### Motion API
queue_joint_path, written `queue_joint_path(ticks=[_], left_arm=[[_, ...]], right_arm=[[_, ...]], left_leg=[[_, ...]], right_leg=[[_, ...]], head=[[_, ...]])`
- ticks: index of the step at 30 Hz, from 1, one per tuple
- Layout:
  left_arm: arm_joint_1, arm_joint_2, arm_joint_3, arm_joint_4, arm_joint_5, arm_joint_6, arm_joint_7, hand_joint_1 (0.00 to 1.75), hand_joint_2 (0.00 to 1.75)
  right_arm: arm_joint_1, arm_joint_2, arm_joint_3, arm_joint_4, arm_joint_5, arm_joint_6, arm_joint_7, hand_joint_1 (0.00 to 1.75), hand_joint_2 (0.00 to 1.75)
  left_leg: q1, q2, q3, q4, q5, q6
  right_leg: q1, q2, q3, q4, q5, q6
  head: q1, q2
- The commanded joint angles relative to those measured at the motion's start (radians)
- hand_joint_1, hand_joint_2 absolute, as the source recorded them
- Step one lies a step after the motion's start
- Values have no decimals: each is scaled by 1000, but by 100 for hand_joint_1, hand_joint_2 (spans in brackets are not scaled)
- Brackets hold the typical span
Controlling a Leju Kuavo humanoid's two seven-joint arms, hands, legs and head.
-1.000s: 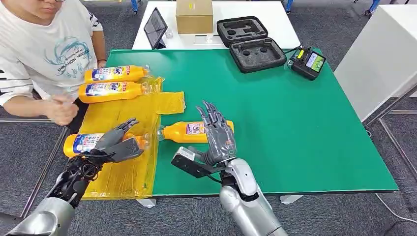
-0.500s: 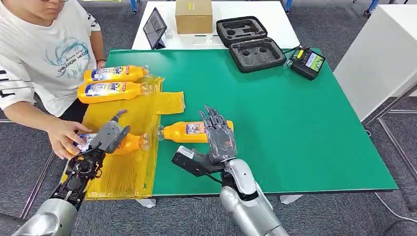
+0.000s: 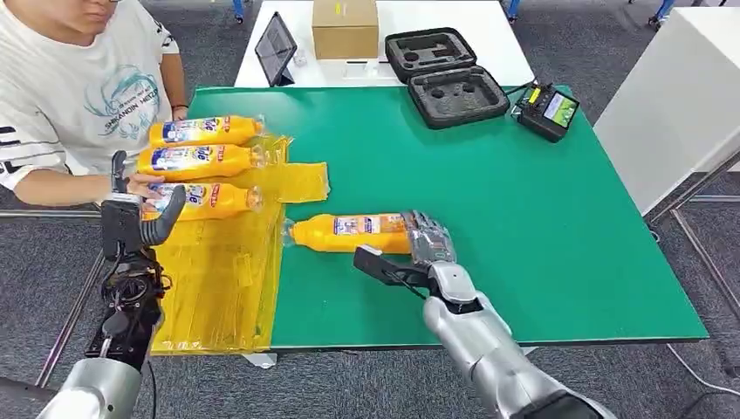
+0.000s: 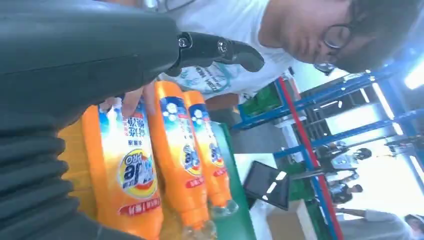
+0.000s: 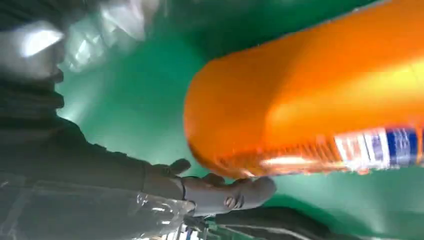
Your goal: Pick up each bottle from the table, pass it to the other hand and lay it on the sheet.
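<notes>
Right robot hand (image 3: 425,237) at centre frame, fingers over the bottle (image 3: 349,233), grip uncertain. Left robot hand (image 3: 135,218) open, empty. Better to close evenly around the middle before lifting.

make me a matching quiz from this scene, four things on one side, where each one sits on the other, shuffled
Things:
1. brown cardboard box
2. lone orange plastic bottle
3. black foam-lined case
4. row of three orange bottles

Places:
A. on the yellow plastic sheet
B. on the bare green table, at the right hand
C. on the white table behind
D. open, at the green table's far edge

Pairs: 1-C, 2-B, 3-D, 4-A
</notes>
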Motion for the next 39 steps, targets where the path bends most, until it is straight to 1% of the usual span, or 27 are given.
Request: queue_joint_path(ticks=[1,6,8,10,13,16,19,23,26,28,30,32,33,37,39], left_arm=[[-10,-17,-47,-49,28,14,4,0,175],[0,-21,-77,-84,40,26,4,0,175],[4,-16,-85,-88,44,25,4,0,175],[6,-14,-90,-89,52,19,4,0,175],[20,-13,-93,-107,54,42,4,0,175],[44,-5,-85,-134,69,40,4,0,175],[51,-1,-77,-136,81,32,4,0,175],[56,0,-75,-143,81,32,4,0,175],[57,-3,-82,-141,80,20,4,0,175],[51,-10,-91,-127,77,15,4,0,175],[47,-14,-93,-109,82,8,4,0,175],[47,-14,-93,-109,82,8,4,0,175],[48,-13,-94,-104,87,7,4,0,175],[35,-18,-100,-76,89,-5,4,0,175],[21,-23,-104,-50,88,-8,4,0,175]], right_arm=[[-94,-26,-25,202,11,50,16,0,175],[-123,-33,-24,236,18,57,-4,0,175],[-131,-30,-20,245,19,66,-23,0,175],[-147,-24,-9,254,21,76,-70,0,175],[-178,-9,3,265,26,61,-101,0,175],[-196,6,3,243,19,35,-127,0,175],[-194,8,10,200,13,21,-157,0,175],[-195,14,16,181,9,31,-166,0,175],[-203,22,6,191,-19,70,-179,0,175],[-221,27,-14,232,-59,131,-199,0,175],[-232,29,-19,265,-71,160,-201,0,175],[-232,29,-19,265,-71,160,-201,0,175],[-241,30,-34,297,-93,184,-202,0,175],[-248,23,-63,349,-127,251,-169,0,175],[-237,13,-80,367,-143,264,-154,0,175]], left_leg=[[1,-2,2,0,-1,-1],[1,-3,3,0,-1,-1],[0,-1,2,0,-1,0],[0,-1,3,0,-1,-1],[0,-1,3,0,-2,-1],[0,1,3,0,-2,-1],[0,2,3,0,-2,-1],[0,1,1,0,-1,-1],[0,1,1,0,-1,-1],[0,1,2,1,-2,-1],[0,0,0,0,-1,0],[0,-1,1,0,-1,-1],[0,-1,1,0,0,0],[0,-1,3,0,-2,-1],[1,-3,4,0,-2,-1]], right_leg=[[0,-1,3,0,-2,0],[0,-2,4,0,-2,0],[0,-1,2,0,-1,0],[0,0,3,0,-1,0],[0,0,3,0,-1,0],[0,2,2,1,-1,0],[0,3,2,1,-1,0],[0,2,1,1,-1,0],[0,2,1,1,-1,0],[0,2,2,1,-1,0],[0,1,0,1,0,1],[0,0,1,1,-1,0],[0,0,1,0,0,0],[0,0,3,0,-1,0],[1,-2,5,0,-2,0]], head=[[0,0],[0,0],[0,0],[0,0],[0,0],[0,0],[0,0],[0,0],[0,0],[0,0],[0,0],[0,0],[0,0],[0,0],[0,0]])
